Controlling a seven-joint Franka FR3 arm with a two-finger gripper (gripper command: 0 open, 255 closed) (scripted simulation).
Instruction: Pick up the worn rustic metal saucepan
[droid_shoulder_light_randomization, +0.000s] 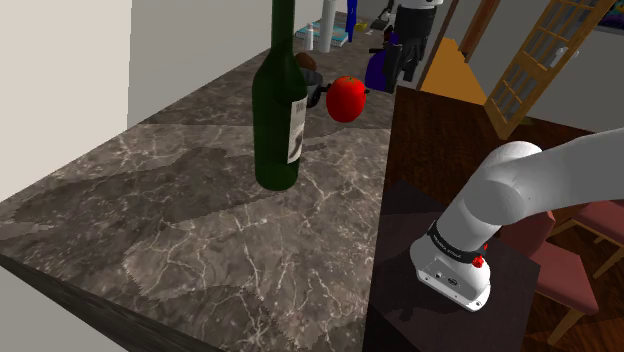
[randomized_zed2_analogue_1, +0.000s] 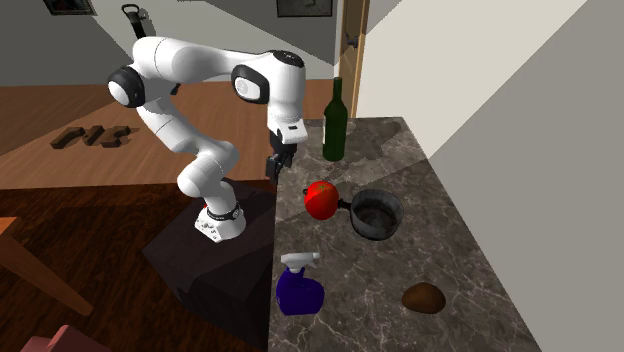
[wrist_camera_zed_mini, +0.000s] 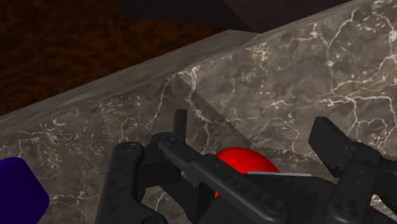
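Dark veined stone counter (randomized_zed2_analogue_1: 470, 265) beside a wooden floor. On it a small dark saucepan (randomized_zed2_analogue_1: 377, 214) sits upright, its short handle pointing at a red apple (randomized_zed2_analogue_1: 321, 198) just beside it. The black gripper (randomized_zed2_analogue_1: 277, 168) hangs at the counter's edge, fingers spread, holding nothing. The pan is probably stiff and fairly heavy; its rim looks the best hold.

In the shoulder view the saucepan (droid_shoulder_light_randomization: 314, 92) is largely hidden behind the bottle (droid_shoulder_light_randomization: 278, 120) and apple (droid_shoulder_light_randomization: 346, 98), and the bottle's neck is cut off by the top edge. In the wrist view the apple is partly covered by the jaws, and the sprayer (wrist_camera_zed_mini: 19, 194) beside them is cut off by the edge.
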